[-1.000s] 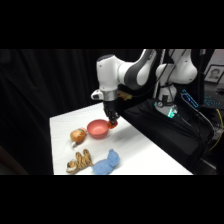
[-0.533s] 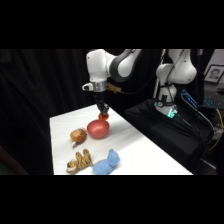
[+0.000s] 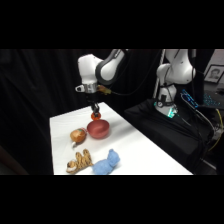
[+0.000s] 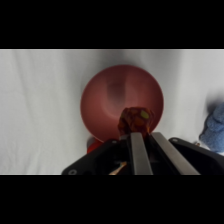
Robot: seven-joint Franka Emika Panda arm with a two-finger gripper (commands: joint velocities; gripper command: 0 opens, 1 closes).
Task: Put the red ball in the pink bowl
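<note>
Red ball [image 4: 135, 120] pinched between fingers [image 4: 136, 150], above pink bowl [image 4: 107, 97] rim.

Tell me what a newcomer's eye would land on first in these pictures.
First, the white arm's claw hanging over the pink bowl near the table's far end, shut on the red ball. In the wrist view the ball sits above the bowl's near rim, not yet inside. Next, the things in front of the bowl: a tan-orange lump, a twisted tan piece and a blue cloth.

lab: black drapes [image 3: 30, 100], white table [image 3: 145, 155], electronics [image 3: 192, 100]
</note>
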